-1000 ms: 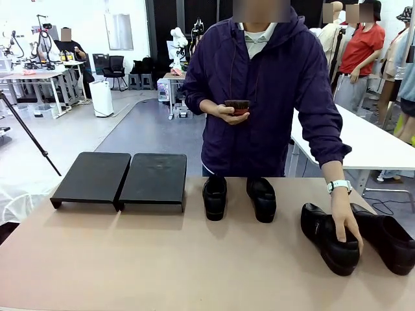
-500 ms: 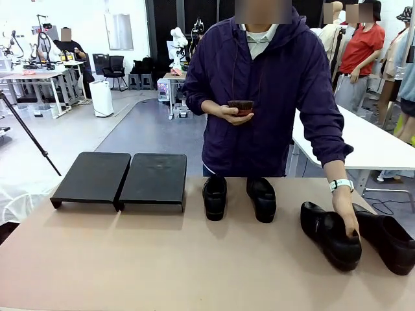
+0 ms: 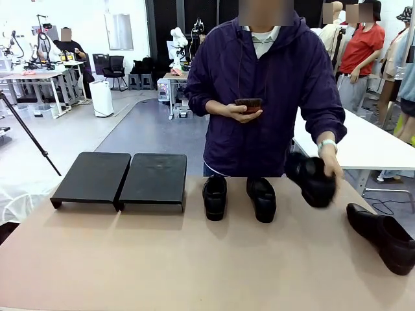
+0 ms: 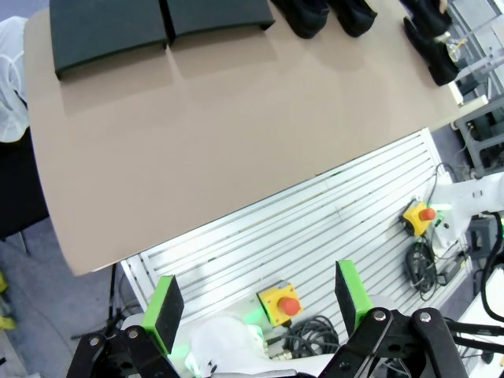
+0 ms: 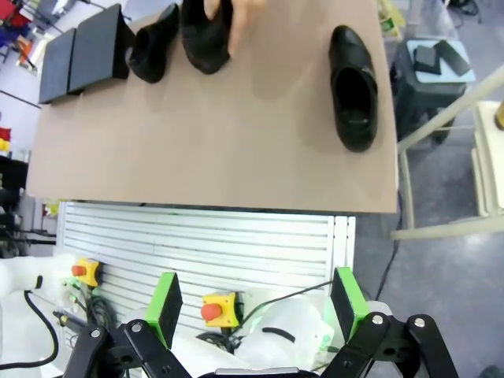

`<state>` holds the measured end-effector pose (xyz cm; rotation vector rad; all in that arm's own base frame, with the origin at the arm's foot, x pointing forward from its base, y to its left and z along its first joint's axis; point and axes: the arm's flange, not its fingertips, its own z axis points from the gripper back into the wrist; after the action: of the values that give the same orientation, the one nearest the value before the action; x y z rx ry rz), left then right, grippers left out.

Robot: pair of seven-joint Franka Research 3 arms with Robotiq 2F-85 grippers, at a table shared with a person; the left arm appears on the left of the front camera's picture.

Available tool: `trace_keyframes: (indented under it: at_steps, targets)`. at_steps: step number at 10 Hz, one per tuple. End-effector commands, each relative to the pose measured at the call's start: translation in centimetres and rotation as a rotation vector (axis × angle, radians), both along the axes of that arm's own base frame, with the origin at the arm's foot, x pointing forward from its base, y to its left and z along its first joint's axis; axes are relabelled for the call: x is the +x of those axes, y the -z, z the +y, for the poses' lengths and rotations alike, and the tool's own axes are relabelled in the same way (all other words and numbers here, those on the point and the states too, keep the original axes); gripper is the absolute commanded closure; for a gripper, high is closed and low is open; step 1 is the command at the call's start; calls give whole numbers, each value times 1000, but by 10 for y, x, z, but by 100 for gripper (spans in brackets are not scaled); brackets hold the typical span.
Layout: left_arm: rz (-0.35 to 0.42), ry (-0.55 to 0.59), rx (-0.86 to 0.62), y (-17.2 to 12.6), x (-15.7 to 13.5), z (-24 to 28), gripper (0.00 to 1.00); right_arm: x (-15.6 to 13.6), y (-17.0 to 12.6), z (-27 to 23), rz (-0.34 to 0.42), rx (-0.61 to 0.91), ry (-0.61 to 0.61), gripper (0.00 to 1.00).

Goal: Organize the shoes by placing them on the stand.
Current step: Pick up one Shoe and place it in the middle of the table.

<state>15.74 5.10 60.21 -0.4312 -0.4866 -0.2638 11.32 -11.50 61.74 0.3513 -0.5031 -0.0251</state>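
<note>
The stand is two low black platforms (image 3: 91, 176) (image 3: 154, 178) side by side at the table's back left. Two black shoes (image 3: 214, 196) (image 3: 262, 197) stand in the middle at the far edge. The person's hand holds a third shoe (image 3: 312, 179) in the air just right of them. A fourth shoe (image 3: 382, 236) lies at the right edge, seen as shoe (image 5: 354, 87) in the right wrist view. My left gripper (image 4: 257, 303) and right gripper (image 5: 256, 303) hang open over the robot base, back from the table, with nothing between the fingers.
The person stands at the far side, with a small reddish-brown brush (image 3: 249, 103) in the other hand. The tan tabletop (image 3: 162, 259) is bare in front of the stand and shoes. Yellow stop-button boxes (image 4: 280, 299) sit on the slatted base below my grippers.
The person's hand has lifted the shoe it held off the table's right side and carried it up and toward the middle. The left gripper stays still; the right gripper is moving level.
</note>
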Motion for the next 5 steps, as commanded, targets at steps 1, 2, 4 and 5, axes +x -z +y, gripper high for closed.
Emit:
trace_keyframes:
  at_steps: [1,2,4,5]
  targets:
    - [-3,13,-2,-1,0,-2,0,17,5,15,-23,-26,-83,0]
    - [-3,13,-2,-1,0,-2,0,39,5,25,-19,-29,-109,0]
    - [-3,13,-2,-1,0,-2,0,88,5,58,30,-32,-190,0]
    - [-3,13,-2,-1,0,-2,0,108,8,77,68,-41,-223,0]
